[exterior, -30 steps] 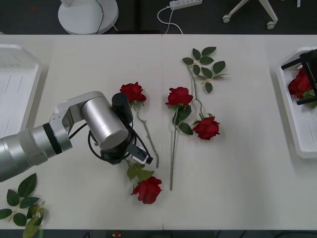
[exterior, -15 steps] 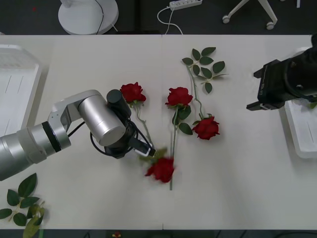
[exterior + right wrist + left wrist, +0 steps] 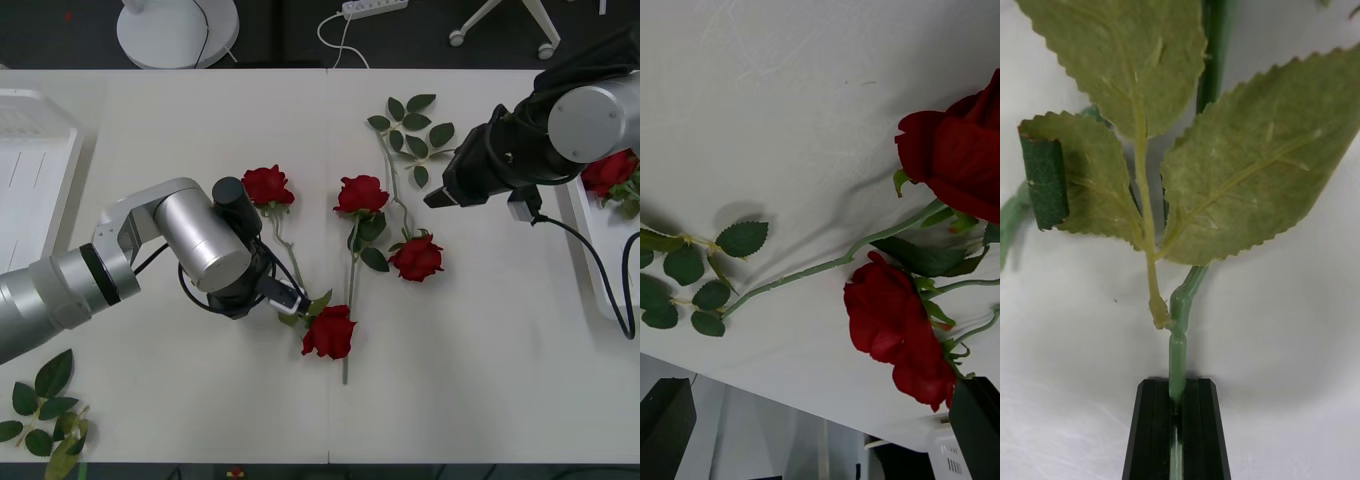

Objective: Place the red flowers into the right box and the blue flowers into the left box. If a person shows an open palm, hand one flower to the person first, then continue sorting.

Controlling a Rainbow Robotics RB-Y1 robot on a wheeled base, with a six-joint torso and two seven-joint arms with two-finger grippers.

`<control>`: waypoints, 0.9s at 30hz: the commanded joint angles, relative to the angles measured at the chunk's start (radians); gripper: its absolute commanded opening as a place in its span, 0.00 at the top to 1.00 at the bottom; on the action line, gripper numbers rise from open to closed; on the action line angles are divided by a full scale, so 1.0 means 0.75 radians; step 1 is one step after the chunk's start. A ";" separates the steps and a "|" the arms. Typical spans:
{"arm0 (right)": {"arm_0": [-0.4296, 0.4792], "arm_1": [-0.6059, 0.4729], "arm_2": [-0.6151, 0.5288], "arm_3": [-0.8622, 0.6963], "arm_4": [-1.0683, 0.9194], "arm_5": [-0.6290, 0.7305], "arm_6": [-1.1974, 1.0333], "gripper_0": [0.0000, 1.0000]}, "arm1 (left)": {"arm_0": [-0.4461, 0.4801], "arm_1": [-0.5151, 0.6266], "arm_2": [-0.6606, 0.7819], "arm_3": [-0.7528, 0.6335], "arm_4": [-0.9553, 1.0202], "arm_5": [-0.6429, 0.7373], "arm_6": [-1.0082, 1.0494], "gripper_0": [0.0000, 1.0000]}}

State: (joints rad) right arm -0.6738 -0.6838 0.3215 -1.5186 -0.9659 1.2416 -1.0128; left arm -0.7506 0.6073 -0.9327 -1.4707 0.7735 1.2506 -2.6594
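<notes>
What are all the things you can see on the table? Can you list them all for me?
red flowers: five, red; four mid-table, one in the right box
leaf sprigs: two, green; one at the far middle, one at the near left corner
left box: one, white; table's left edge
right box: one, white; table's right edge
table: one, white
power strip: one, white; floor beyond the table
left hand: one, black fingers; shut on the nearest flower's stem
right hand: one, black fingers; open, above the table near the far sprig
</notes>
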 commanded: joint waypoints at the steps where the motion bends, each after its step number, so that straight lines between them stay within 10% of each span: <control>1: -0.075 0.114 0.050 0.074 0.098 0.009 -0.049 0.00 | 0.105 0.143 0.133 -0.156 0.104 0.194 -0.061 1.00; 15: -0.137 0.335 0.054 0.350 0.296 -0.050 -0.059 0.00 | 0.215 0.242 0.653 -0.585 0.404 0.407 0.435 1.00; 27: -0.182 0.441 0.052 0.550 0.367 -0.117 -0.051 0.00 | 0.224 0.242 0.785 -0.731 0.404 0.018 1.190 1.00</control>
State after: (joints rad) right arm -0.7574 -0.3851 0.3551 -1.1197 -0.7077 1.1702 -1.0202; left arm -0.5975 0.7544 -0.3863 -1.9710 1.0749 1.3310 -1.8639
